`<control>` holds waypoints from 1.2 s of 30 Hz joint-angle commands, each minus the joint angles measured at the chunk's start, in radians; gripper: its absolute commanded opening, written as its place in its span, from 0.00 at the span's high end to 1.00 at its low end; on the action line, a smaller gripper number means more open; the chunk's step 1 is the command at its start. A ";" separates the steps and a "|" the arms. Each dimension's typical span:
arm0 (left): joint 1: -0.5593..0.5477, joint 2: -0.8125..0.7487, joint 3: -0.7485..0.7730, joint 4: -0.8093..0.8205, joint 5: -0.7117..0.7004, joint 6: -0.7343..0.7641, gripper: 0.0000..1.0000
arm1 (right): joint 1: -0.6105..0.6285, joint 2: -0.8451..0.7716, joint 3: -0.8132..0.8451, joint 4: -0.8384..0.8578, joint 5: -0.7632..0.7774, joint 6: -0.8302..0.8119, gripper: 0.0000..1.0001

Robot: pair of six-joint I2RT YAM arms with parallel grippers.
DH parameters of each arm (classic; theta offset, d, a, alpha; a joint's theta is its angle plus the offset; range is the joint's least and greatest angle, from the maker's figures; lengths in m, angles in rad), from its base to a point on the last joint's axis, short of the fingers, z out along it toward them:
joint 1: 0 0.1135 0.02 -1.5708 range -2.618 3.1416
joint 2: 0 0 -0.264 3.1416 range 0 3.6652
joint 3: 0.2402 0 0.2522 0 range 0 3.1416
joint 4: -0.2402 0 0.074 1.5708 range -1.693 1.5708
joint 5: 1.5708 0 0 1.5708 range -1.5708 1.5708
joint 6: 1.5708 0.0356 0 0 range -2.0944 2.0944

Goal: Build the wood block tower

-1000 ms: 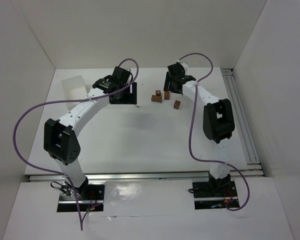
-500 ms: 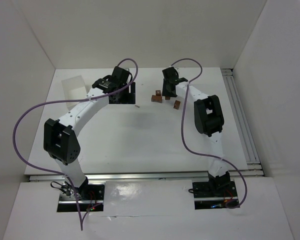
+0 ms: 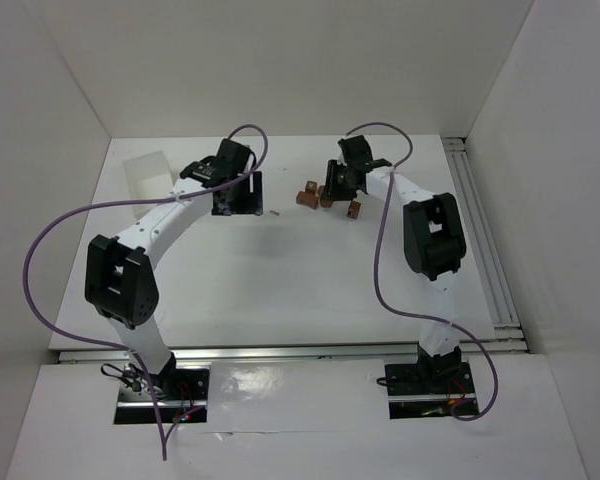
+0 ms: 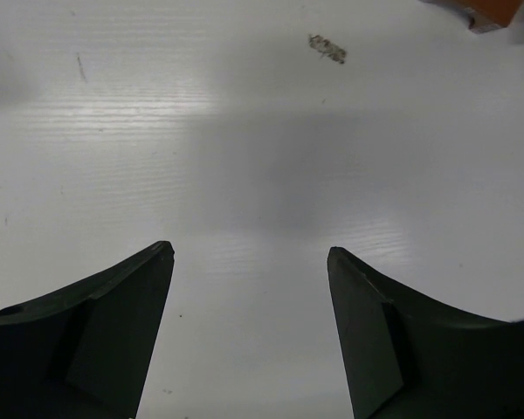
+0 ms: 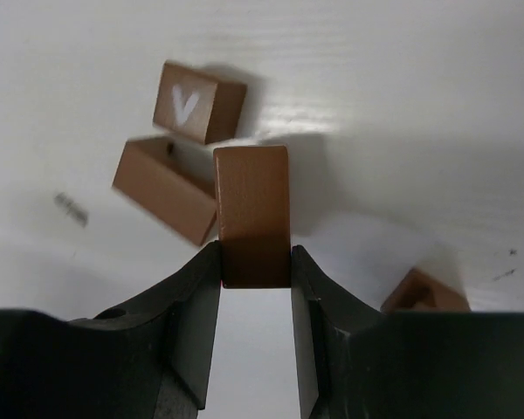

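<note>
Several small reddish-brown wood blocks lie loose at the back middle of the table. My right gripper [image 5: 255, 253] is shut on one short brick [image 5: 254, 214], which sticks out past the fingertips. Just beyond it lie a cube with a white mark [image 5: 198, 102] and another brick [image 5: 168, 188]. A further block [image 5: 424, 292] shows beside the right finger. From above, the right gripper [image 3: 331, 190] sits among the blocks [image 3: 307, 196]. My left gripper [image 3: 242, 196] hovers to their left, open [image 4: 250, 253] over bare table. No tower shows in any view.
A pale sliver [image 4: 327, 48] lies on the table between the two grippers [image 3: 274, 212]. A white tray [image 3: 148, 170] stands at the back left. A metal rail [image 3: 483, 235] runs along the table's right edge. White walls close in the back and sides.
My right gripper has come down among the blocks and shut on the short brick. The left gripper has shifted slightly to the left, still open.
</note>
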 commanded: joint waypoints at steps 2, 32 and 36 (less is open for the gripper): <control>0.108 -0.066 -0.055 0.059 0.086 0.005 0.16 | -0.051 -0.206 -0.125 0.144 -0.453 -0.017 0.73; 0.283 -0.190 -0.235 0.220 0.537 -0.006 0.16 | 0.285 -0.286 -0.288 -0.156 0.556 0.133 0.72; 0.283 -0.190 -0.235 0.211 0.526 -0.006 0.16 | 0.305 -0.209 -0.245 -0.210 0.626 0.196 0.72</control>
